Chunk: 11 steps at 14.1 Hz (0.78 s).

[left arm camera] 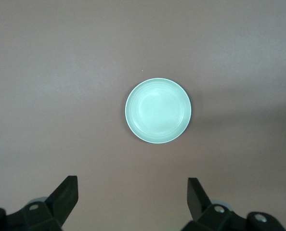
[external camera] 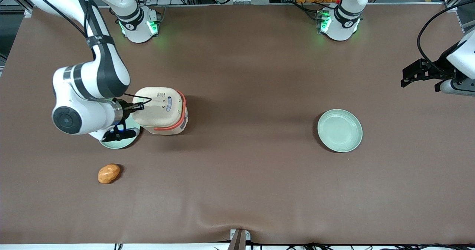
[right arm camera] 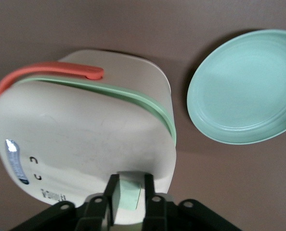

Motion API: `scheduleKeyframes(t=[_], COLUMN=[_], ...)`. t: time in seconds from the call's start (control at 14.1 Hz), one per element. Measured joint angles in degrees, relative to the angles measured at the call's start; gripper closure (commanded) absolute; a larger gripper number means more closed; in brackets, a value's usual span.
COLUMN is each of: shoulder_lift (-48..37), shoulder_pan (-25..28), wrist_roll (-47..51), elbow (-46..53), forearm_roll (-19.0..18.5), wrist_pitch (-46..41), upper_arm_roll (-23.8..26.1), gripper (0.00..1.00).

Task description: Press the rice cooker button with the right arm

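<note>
The cream rice cooker (external camera: 163,112) stands on the brown table with its lid closed and its coral-orange handle band (external camera: 182,110) on the side toward the parked arm. In the right wrist view the cooker (right arm camera: 85,139) fills most of the frame. My right gripper (external camera: 139,107) is at the cooker's upper edge, on the side toward the working arm's end of the table. In the wrist view the gripper (right arm camera: 131,180) has its fingers drawn close together, touching the cooker, with the pale green button (right arm camera: 132,196) showing in the narrow gap between them.
A pale green plate (external camera: 115,143) lies beside the cooker, partly under my wrist; it also shows in the right wrist view (right arm camera: 244,86). An orange bread-like lump (external camera: 108,173) lies nearer the front camera. A second green plate (external camera: 339,130) lies toward the parked arm's end.
</note>
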Motion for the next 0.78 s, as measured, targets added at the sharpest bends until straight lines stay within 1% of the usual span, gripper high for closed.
scheduleKeyframes(t=[0.49,0.78], shoulder_lift=[-4.85,-9.25], shoulder_pan=[-0.22,-0.97], wrist_roll=[0.00,0.00], elbow=[6.91,8.07], forearm_roll=[-0.10,-0.61], wrist_pitch=[-0.53,-0.59], upper_arm_roll=[-0.05,0.14], gripper=[0.00,0.00])
